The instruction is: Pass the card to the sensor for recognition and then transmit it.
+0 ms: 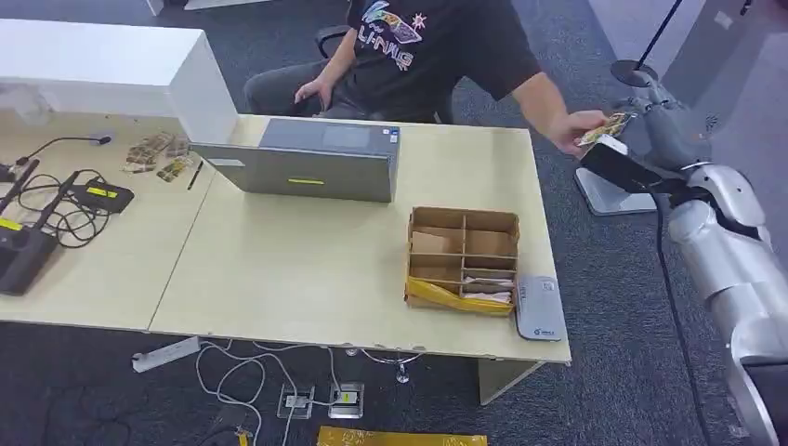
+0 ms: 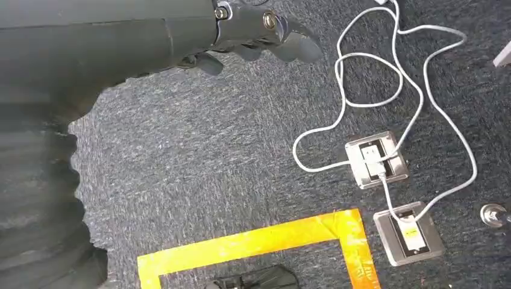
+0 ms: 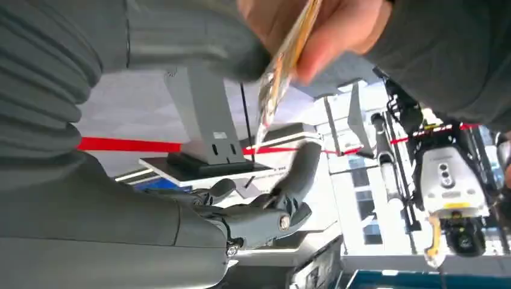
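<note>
In the right wrist view the card (image 3: 283,66) is blurred, its print unreadable, and its upper end is covered by a person's hand (image 3: 325,30) that the picture's edge cuts off. Whether the right robot hand (image 3: 265,205) touches the card cannot be told. In the head view that robot hand is largely in plain view beside a dark device (image 1: 618,164).

Your robot's silver right arm (image 1: 734,251) reaches up and forward at the right side of the head view, ending in the grey many-fingered right hand (image 1: 664,116). In the right wrist view its dark fingers (image 3: 295,180) are spread apart and lightly bent; a grip cannot be confirmed. The dark left hand (image 2: 259,30) hangs downward, fingers loosely curled, holding nothing.
</note>
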`<state>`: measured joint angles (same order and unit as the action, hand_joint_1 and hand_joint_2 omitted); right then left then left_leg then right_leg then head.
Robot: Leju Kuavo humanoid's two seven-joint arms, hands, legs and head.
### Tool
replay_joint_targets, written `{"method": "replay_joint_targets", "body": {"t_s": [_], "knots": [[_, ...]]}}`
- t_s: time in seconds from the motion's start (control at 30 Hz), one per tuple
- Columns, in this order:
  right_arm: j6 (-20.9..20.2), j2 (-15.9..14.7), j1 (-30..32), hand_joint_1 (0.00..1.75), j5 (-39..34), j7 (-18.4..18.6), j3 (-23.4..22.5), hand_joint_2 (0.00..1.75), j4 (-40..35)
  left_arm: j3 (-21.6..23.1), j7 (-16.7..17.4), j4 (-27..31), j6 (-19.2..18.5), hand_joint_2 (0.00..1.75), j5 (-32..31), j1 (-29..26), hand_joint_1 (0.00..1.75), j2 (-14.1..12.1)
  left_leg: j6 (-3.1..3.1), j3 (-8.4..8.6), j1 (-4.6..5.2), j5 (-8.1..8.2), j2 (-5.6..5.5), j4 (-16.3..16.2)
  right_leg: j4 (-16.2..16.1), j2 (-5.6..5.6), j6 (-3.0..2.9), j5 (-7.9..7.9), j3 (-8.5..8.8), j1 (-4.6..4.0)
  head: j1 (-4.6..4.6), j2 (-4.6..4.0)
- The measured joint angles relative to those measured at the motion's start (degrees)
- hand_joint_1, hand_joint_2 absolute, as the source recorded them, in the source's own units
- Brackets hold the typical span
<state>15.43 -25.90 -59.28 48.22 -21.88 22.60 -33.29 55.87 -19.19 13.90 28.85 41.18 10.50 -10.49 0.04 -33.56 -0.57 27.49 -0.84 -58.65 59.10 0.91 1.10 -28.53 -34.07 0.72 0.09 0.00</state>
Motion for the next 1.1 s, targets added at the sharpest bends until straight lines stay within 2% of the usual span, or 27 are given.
{"method": "replay_joint_targets", "body": {"t_s": [0.17, 0.2, 0.4, 0.7, 0.8, 0.83, 0.93, 1.0, 1.1], "knots": [[0.26, -0.59, 0.39, 0.00, -1.12, -0.15, 0.00, 1.75, 0.04, 0.07, 0.00, 0.00, 0.02, 1.75, -0.20, -0.02, 0.00, 0.00, 0.00, 0.00, 0.00, 0.00, 0.01, 0.00, -0.01, -0.02, 0.00, 0.00, -0.01, 0.00, 0.00, 0.00], [0.37, -0.59, 0.42, 0.00, -1.82, -0.28, -0.02, 0.00, 0.04, 0.13, 0.00, 0.00, 0.02, 1.75, -0.22, -0.02, 0.00, 0.00, 0.00, 0.00, 0.00, 0.00, 0.01, 0.00, -0.01, -0.02, 0.00, 0.00, -0.01, 0.00, 0.00, 0.00], [0.24, -0.68, 1.77, 0.00, -10.29, -1.36, -1.22, 0.00, -1.66, 0.31, 0.00, 0.00, 0.09, 1.75, -0.33, -0.12, 0.00, 0.00, 0.00, 0.01, -0.01, 0.00, 0.01, 0.00, 0.00, -0.02, 0.00, 0.00, 0.00, -0.01, 0.00, 0.00], [-0.44, -1.05, 3.15, 0.00, -12.47, -1.29, -2.58, 0.00, -4.98, 0.33, 0.00, 0.00, 0.09, 1.75, -0.24, -0.16, 0.00, 0.00, 0.00, 0.00, 0.00, 0.00, 0.01, 0.00, 0.00, -0.01, 0.00, 0.00, 0.00, 0.00, 0.00, 0.00], [-4.84, -0.94, 3.84, 0.00, -21.11, -1.09, -3.59, 0.00, -6.82, 0.33, 0.00, 0.00, 0.13, 1.75, 0.41, -0.17, 0.00, 0.00, 0.00, 0.00, 0.00, 0.00, 0.00, 0.00, 0.01, -0.01, 0.00, 0.00, 0.02, 0.00, 0.00, 0.00], [-7.36, -0.81, 4.27, 0.00, -25.45, -0.35, -4.17, 1.75, -8.08, 0.33, 0.00, 0.00, 0.11, 1.75, 0.72, -0.18, 0.00, 0.00, 0.00, -0.01, 0.00, 0.00, 0.00, 0.00, 0.02, -0.01, 0.00, 0.00, 0.02, 0.00, 0.02, 0.00], [-15.20, -0.42, 6.01, 0.00, -35.38, 3.08, -5.35, 1.75, -13.21, 0.33, -0.02, 0.00, 0.02, 1.75, 1.53, -0.18, 0.00, 0.00, 0.00, 0.00, -0.01, 0.00, 0.00, 0.00, 0.01, -0.01, 0.00, 0.00, 0.02, -0.01, 0.00, 0.00], [-18.80, -0.20, 8.21, 0.00, -38.74, 5.91, -6.06, 1.75, -17.87, 0.33, -0.11, 0.00, -0.11, 1.75, 1.68, -0.18, 0.00, 0.00, 0.00, 0.00, -0.06, 0.00, -0.02, 0.00, 0.01, 0.05, 0.00, 0.00, 0.03, -0.05, -0.02, 0.00], [-21.14, 0.02, 13.62, 0.00, -35.71, 9.80, -6.60, 1.75, -26.28, 0.33, -0.31, 0.00, -0.15, 1.75, 1.90, -0.23, 0.00, 0.00, -0.01, 0.00, -0.10, 0.01, -0.05, 0.00, 0.00, 0.08, -0.01, -0.02, 0.05, -0.10, 0.00, 0.00]]}}
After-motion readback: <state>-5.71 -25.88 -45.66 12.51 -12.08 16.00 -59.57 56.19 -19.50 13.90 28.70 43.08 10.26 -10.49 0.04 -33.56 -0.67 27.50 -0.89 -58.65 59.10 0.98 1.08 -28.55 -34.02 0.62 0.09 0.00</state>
